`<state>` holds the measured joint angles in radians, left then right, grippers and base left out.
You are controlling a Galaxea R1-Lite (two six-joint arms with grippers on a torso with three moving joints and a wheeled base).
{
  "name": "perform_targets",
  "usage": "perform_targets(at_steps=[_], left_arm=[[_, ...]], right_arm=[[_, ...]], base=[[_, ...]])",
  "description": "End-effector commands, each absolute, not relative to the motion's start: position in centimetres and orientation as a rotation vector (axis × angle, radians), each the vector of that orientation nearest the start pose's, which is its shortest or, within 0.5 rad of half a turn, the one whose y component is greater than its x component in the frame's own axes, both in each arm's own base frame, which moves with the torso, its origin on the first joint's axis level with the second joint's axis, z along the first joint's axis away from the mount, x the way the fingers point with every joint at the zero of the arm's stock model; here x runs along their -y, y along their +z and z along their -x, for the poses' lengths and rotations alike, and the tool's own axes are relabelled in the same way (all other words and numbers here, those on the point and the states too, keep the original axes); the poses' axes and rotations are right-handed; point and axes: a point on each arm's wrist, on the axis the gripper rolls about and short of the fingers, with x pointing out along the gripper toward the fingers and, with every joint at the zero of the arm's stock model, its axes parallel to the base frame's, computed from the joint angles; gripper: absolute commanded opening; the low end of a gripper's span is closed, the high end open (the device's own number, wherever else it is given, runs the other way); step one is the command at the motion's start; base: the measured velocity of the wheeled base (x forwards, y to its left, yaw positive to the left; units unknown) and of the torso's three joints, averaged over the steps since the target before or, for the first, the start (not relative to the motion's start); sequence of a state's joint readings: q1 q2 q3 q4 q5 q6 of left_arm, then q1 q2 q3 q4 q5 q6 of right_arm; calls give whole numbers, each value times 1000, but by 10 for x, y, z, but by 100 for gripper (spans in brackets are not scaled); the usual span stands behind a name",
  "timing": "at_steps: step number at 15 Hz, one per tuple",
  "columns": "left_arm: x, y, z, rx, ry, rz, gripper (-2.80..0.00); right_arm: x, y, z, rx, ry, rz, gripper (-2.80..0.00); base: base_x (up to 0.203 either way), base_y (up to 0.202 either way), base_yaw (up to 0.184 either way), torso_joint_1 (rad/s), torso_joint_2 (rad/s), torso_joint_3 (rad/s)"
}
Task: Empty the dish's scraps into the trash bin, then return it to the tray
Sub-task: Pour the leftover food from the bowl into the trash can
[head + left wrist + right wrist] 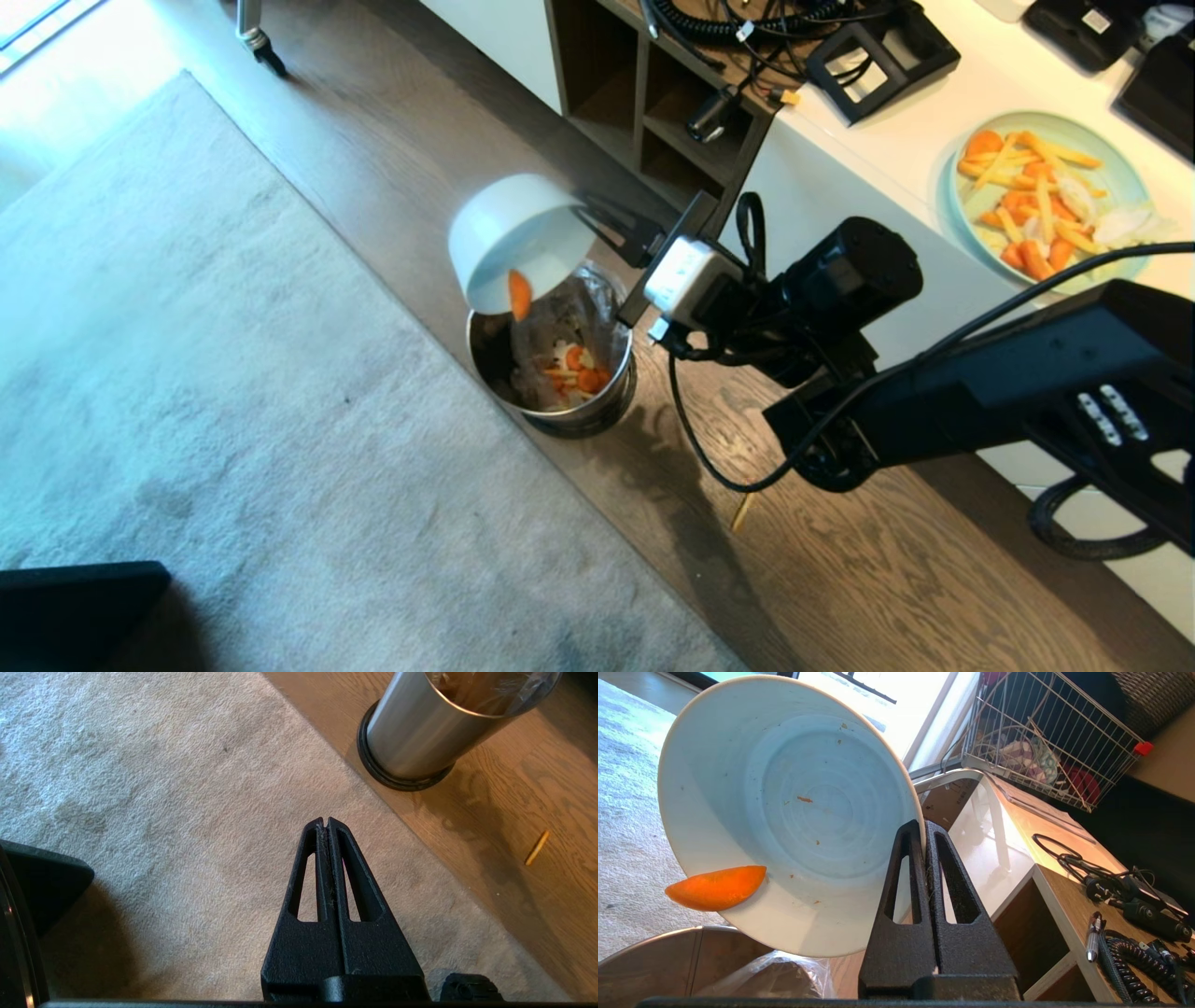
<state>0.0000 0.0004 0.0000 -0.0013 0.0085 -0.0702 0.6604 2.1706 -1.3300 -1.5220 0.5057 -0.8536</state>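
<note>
Clearly the right tool (923,833) is clamped on the rim of the white bowl (518,238), one finger inside the wall and one outside, which lets the wrist tip the bowl without the fingers blocking its mouth. In the head view the bowl hangs just above the steel trash bin (555,373), at about eleven o'clock from the bin's centre, tilted steeply so its opening faces down and toward the bin while its base points up and away. Its axis runs nearly level, so loose food should slide to the low lip. One carrot slice (717,887) clings at that low lip, half over the edge; the rest of the inside shows only crumbs and smears. Orange and pale scraps (574,369) lie in the bin's clear liner (583,303). A thin yellow stick (742,511) lies on the wood floor (840,579) at about four o'clock from the bin, outside it. By my reading the tipping is almost done, and the slice may need a steeper tilt. The tray is in no view. The left tool (327,823), fingers pressed together and holding nothing, hangs parked over the carpet (163,788) near the bin.
</note>
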Motion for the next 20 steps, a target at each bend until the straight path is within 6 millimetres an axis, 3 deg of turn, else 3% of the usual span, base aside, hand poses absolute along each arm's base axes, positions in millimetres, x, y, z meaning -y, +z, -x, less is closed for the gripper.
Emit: perform_targets(at_steps=[1,15,17,20], left_arm=[[0,76,23,2,9,71,-280],[0,76,23,2,9,71,-280],[0,76,23,2,9,71,-280],[0,76,23,2,9,71,-280]], right_arm=[[-265,230,-324,1174,721,659,-280],[-277,188,-342,1044,787,622,-280],[-273,189,-345,985,734,565,-280],[-250,214,-348,955,613,500,-280]], base=[[0,0,0,0,0,0],[0,0,0,0,0,0],[0,0,0,0,0,0],[0,0,0,0,0,0]])
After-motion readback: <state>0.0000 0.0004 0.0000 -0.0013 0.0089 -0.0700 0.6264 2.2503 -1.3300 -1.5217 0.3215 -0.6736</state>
